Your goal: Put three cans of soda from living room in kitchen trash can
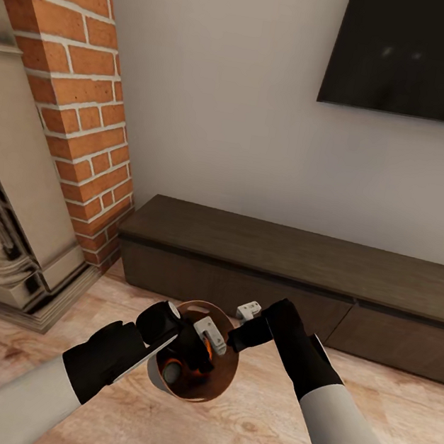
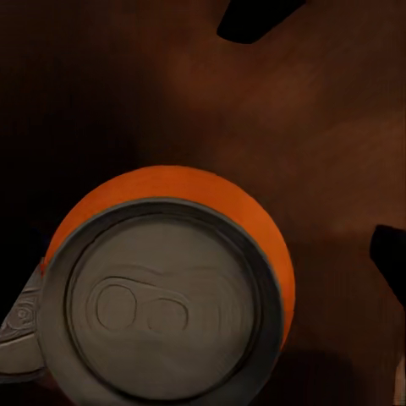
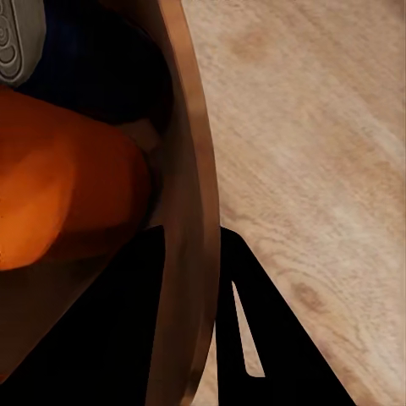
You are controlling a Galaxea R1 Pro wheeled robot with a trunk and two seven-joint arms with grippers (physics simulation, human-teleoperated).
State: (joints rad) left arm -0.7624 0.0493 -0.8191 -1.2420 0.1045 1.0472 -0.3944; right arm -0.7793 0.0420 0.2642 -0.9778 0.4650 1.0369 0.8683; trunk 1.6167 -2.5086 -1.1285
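Nearest the camera in the head view, both white-sleeved, black-gloved arms met over the tash can [image 1: 214, 386], which hung above the light wood floor [image 1: 274, 438] at about six o'clock in that picture. The left pincer [image 1: 184, 349] reached down into the bin's glossy copper-brown interior; its two dark fingertips [image 2: 254, 17] stood well apart in the left wrist view, with nothing between them. Just below it sat an orange soda can [image 2: 182, 283], upright, its silver-grey top and pull tab facing the camera. A second can top [image 2: 19, 326] peeked out beside it at about eight o'clock in that view (too little of it showed to tell its colour). The head view showed a grey can top [image 1: 171, 370] and a flash of orange [image 1: 207, 349] inside the bin.

The right pincer [image 1: 233, 335] was at the bin's rim at about one o'clock. In the right wrist view the copper rim [image 3: 188, 211] ran between its dark fingers [image 3: 279, 338], one inside the wall and one outside, clamped on it, with the orange can's side [image 3: 68, 194] and another can top [image 3: 19, 38] inside.

Farther off stood a long dark low cabinet [image 1: 292, 276] against the pale wall. At nine to eleven o'clock rose the red-brick fireplace [image 1: 83, 100], and at one o'clock hung the wall TV [image 1: 420, 56].
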